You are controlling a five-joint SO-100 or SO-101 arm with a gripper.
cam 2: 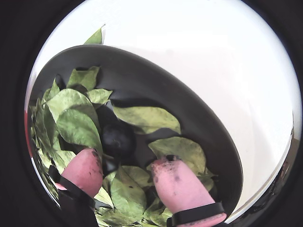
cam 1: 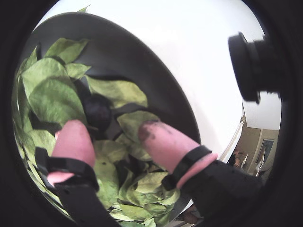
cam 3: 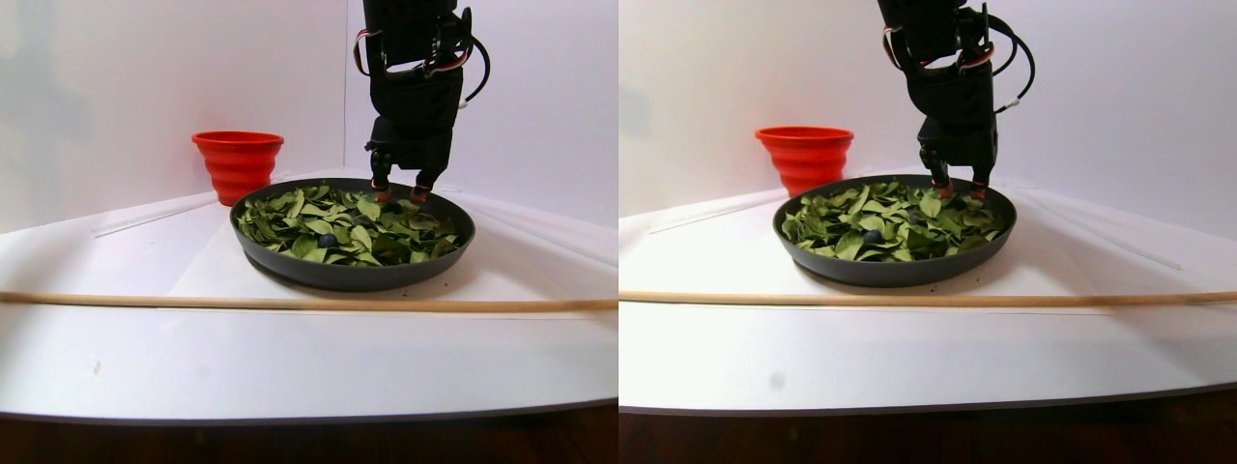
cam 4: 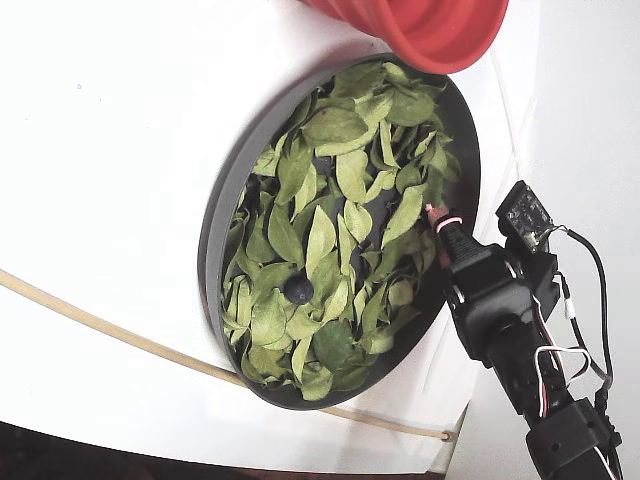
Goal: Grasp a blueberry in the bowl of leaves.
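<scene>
Wrist view first: the claw is down inside the bowl, its two pink fingertips slightly parted and pressed into the leaves, gripping nothing. Between and just beyond the tips sits a dark round blueberry, half tucked under a leaf — close to the tips, though contact is hard to tell. In the other wrist view the same blueberry lies ahead of the open tips, on the dark floor of the bowl.

Stereo pair view: the bowl is heaped with leaves nearly rim to rim, and a second blueberry shows near the front, well apart from the claw at the back rim. Behind and to the left stands a red ribbed cup, its contents out of sight.

Fixed view from above: that second blueberry rests among the leaves, and the arm comes in over the bowl's right rim.

White table, white walls close behind — a thin wooden rod lies across the table in front of the bowl, with bare table beyond it.
</scene>
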